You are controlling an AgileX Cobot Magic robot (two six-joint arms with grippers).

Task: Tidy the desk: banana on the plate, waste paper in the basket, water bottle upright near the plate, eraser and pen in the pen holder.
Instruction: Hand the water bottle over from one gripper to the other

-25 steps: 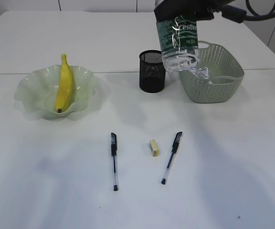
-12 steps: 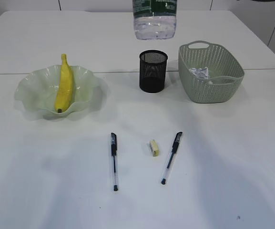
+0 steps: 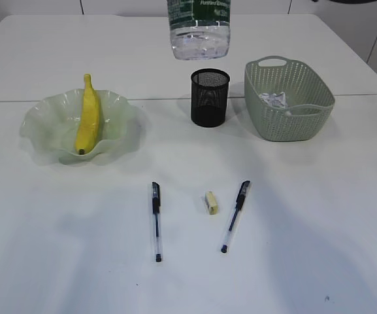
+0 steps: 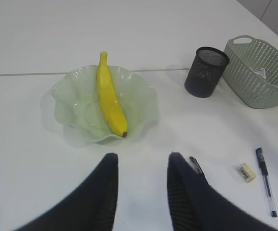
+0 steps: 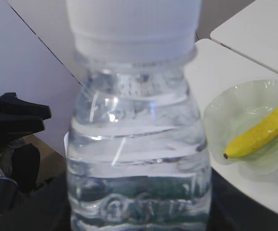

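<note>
The right gripper, out of frame, evidently gripped the clear plastic green-labelled water bottle (image 3: pixel 198 29), hanging upright in the air. The translucent pale green ruffled plate (image 3: pixel 48 121) lay below, toward the left gripper (image 4: pixel 141 161), which was released.

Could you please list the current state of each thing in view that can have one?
Banana: lying in the plate.
Water bottle: in the air above the pen holder, capped.
Pen holder: upright, pens not inside.
Basket: upright, waste paper inside.
Two pens: flat on the desk.
Eraser: on the desk between them.
Left gripper: jaws open, empty.
</note>
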